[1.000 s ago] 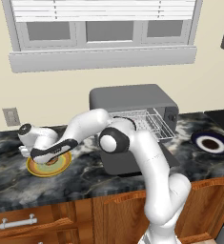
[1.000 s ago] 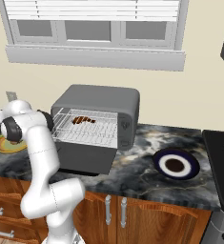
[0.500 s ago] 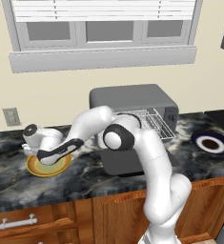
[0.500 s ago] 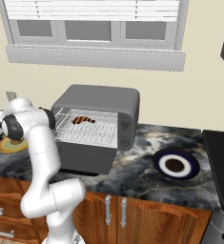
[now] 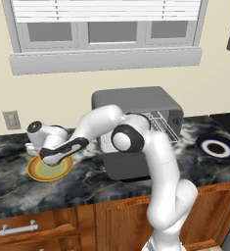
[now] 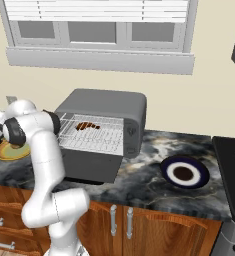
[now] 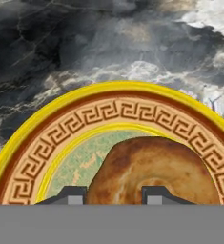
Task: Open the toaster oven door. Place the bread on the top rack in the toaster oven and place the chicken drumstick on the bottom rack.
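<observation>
Seen from the hand: tool [image 7: 111, 194] low over a yellow-rimmed plate [image 7: 61, 133], its two dark fingertips [image 7: 71, 194] set against the near side of the tan bread [image 7: 151, 167], narrowed on it; a firm pinch cannot be told. Plate resting on the dark marbled worktop [image 5: 9, 181], left of the toaster oven [image 5: 136, 105]. Toaster oven door [image 6: 91, 165] hanging open below the oven mouth. Chicken drumstick [image 6: 88, 125] lying on a wire rack [image 6: 94, 137] inside the toaster oven.

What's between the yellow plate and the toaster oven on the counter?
Left base view: bare dark marble counter between the yellow plate and the toaster oven; the arm passes above that stretch.
</observation>
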